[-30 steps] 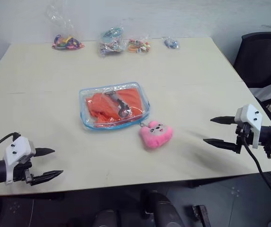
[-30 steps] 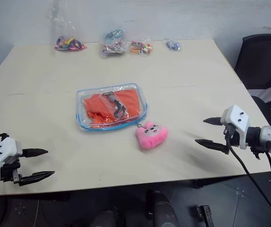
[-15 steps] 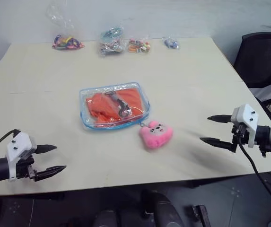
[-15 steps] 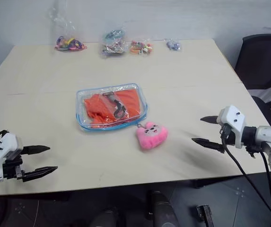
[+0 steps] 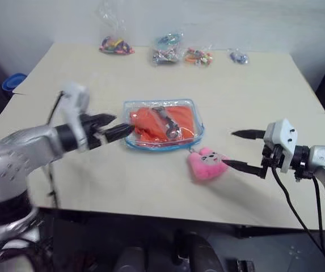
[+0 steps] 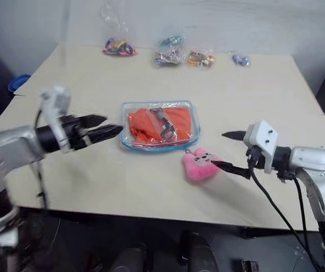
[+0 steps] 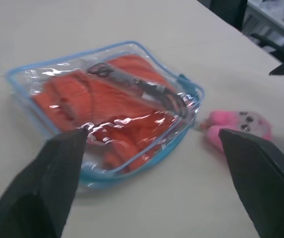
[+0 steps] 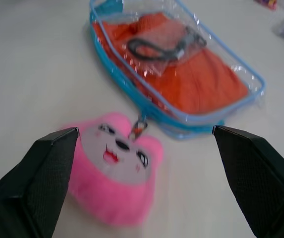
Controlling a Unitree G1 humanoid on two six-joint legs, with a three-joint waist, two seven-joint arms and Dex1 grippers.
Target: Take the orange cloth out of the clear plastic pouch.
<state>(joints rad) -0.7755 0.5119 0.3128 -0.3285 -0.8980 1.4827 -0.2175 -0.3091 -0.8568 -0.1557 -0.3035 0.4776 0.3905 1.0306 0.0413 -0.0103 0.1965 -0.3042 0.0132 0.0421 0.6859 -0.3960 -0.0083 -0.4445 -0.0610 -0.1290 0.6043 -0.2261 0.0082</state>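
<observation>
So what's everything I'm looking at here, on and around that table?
table: one, pale wood, under everything
pouch: one, clear with blue trim, lying flat mid-table
cloth: one, orange, inside the pouch
plush charm: one, pink, clipped to the pouch, on the table at its near corner
trinket bags: four, clear with colourful bits, in a row along the far edge
blue object: one, beyond the table's left side
left gripper: black fingers, open, at the pouch's left end
right gripper: black fingers, open, right of the charm
</observation>
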